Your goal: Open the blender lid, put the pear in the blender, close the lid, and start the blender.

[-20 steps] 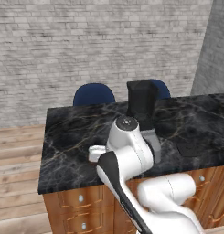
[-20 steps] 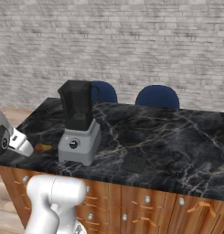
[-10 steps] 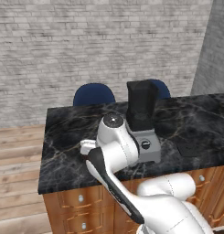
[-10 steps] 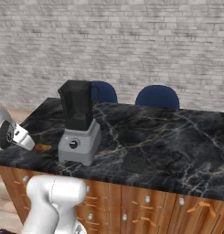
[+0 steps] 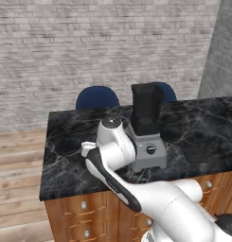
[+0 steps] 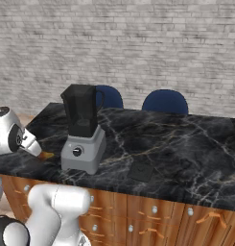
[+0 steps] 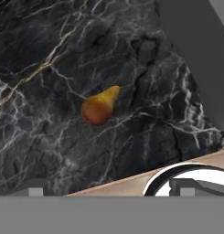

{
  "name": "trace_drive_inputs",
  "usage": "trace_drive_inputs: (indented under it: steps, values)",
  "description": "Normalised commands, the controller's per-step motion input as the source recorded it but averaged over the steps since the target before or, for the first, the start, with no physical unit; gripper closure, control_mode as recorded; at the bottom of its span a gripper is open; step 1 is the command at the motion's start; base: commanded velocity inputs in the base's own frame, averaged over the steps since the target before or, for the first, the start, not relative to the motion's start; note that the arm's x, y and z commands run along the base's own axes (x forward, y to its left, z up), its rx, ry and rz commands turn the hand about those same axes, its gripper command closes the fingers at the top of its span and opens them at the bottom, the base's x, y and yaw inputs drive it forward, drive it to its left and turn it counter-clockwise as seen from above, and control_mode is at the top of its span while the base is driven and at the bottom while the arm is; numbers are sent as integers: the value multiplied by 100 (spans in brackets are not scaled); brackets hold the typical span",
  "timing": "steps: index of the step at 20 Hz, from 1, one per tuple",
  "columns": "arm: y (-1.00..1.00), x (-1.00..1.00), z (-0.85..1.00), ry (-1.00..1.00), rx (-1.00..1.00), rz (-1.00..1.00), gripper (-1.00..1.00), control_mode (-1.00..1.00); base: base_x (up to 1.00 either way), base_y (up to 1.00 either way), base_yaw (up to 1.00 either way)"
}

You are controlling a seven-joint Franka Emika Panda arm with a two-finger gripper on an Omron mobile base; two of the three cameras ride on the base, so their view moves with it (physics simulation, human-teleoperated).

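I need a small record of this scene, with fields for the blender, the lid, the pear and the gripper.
blender: upright on the black marble counter, jar on grey base
blender lid: off the jar, flat on the counter
pear: on its side on the counter, beside the blender base
gripper: open, empty, above the pear

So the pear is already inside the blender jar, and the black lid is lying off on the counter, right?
Not quite. The pear is not in the blender; the hand view shows it lying on the dark marble counter. The black lid does lie on the counter, as the right base view shows.
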Motion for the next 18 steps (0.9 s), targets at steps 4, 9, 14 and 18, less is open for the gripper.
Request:
trace_drive_inputs:
  steps: [4,9,14,18]
  values:
    - [0,36,-37,5,0,0,-100,-100,0,0,0]
    - [0,35,-25,4,0,-2,-100,-100,0,0,0]
    - [2,28,-25,3,0,-4,-100,-100,0,0,0]
    - [6,22,-26,3,0,-5,-100,-100,0,0,0]
